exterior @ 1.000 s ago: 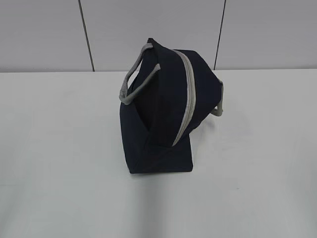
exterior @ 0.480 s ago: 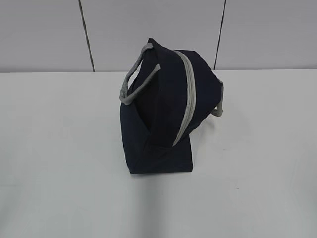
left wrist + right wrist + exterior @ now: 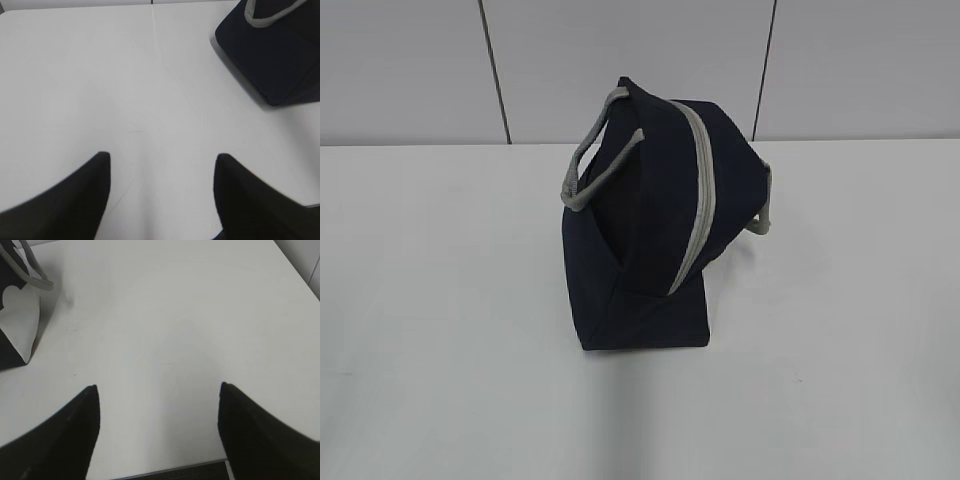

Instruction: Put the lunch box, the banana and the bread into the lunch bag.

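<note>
1. The lunch bag [image 3: 640, 230] stood upright at the middle of the white worktop [image 3: 440, 300], its grey zipper tape [image 3: 703, 195] closed along the top.
2. The left claw [image 3: 160, 165] hung released over bare worktop, grasping nothing.
3. The right claw [image 3: 157, 392] likewise gaped, empty, the bag's white side panel [image 3: 20, 320] off to its left.

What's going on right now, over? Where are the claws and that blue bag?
Left pincer open, empty, over bare table. Right pincer open, empty. Lunch bag upright mid-table, zipper looks closed. Lunch box, banana, bread not in view. Nothing in the way, over.
</note>
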Tool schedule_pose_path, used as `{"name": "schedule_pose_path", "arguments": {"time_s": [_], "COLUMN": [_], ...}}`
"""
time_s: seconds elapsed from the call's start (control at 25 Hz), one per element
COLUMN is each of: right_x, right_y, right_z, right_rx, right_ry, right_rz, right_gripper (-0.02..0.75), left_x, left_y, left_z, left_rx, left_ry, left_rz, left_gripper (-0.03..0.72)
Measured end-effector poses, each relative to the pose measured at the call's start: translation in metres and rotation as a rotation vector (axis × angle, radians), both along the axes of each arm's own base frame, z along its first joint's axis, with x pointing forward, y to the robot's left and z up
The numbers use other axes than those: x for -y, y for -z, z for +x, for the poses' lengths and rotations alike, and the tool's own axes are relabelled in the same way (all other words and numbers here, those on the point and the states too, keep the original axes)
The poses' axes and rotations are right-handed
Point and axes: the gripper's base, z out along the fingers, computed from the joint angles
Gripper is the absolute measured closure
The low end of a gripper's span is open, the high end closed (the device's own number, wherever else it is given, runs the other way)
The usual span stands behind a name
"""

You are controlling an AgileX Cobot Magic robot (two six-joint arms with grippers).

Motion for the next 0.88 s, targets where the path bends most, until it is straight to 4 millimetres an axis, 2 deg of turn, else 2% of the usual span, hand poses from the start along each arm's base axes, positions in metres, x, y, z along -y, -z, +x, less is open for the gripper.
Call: {"name": "schedule_pose_path", "arguments": {"time_s": [0.88], "right_x": [0.0], "right_y": [0.0], "right_z": [0.0], "right_rx": [0.0], "right_ry": [0.0], "right_rz": [0.0], "right_gripper": [0.194], "left_x": [0.0], "left_y": [0.0], "left_z": [0.0], "left_rx": [0.0], "left_ry": [0.0], "left_rz": [0.0], "left_gripper": [0.254]}}
